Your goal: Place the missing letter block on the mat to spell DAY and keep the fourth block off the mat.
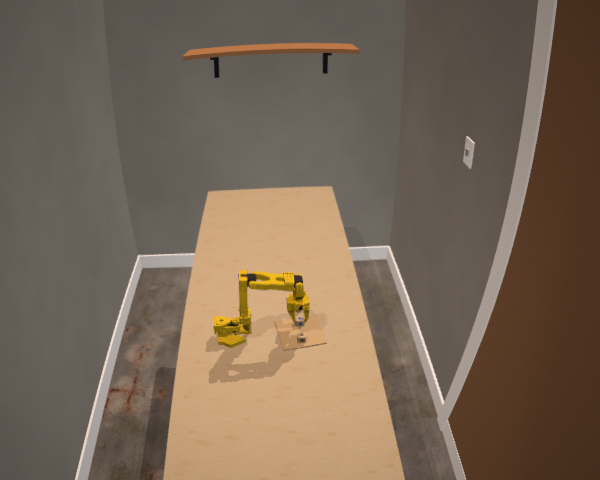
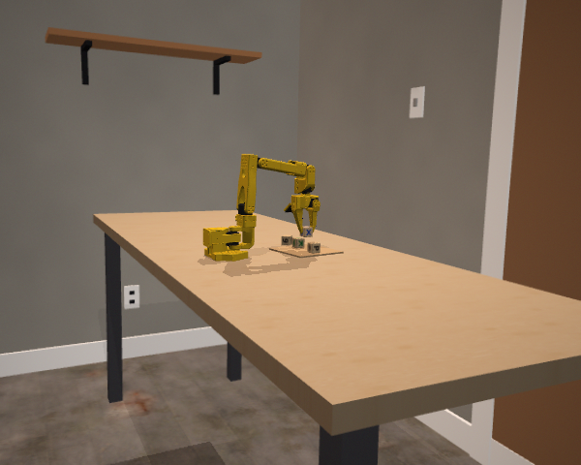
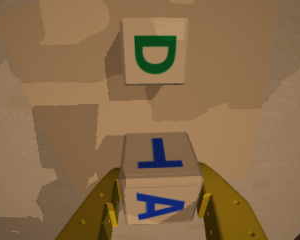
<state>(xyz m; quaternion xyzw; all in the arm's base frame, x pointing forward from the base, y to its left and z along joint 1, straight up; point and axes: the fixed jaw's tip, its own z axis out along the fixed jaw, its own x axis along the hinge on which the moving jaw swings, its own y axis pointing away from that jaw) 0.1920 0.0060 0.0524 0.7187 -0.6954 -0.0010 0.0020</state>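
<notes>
On the left of the table [image 2: 381,325] stands the yellow arm's base [image 2: 211,254]; the arm [image 2: 248,182] rises from it and reaches across over the tan mat [image 2: 330,251]. In the exterior view three blocks lie in a loose row — a left block [image 2: 286,240] on the table just behind the mat, and on the mat a middle block [image 2: 298,243] with a green mark on its side, and a right block [image 2: 313,246]. Above them the gripper [image 2: 306,228] is clamped on a fourth block, the held block [image 3: 161,180], which hangs off the mat's surface. The wrist view shows this block pinched between the yellow fingers — a blue A on the face toward the camera, a blue T on the next face. Beyond it, flat on the mat, lies the D block [image 3: 154,51] with a green D on top.
</notes>
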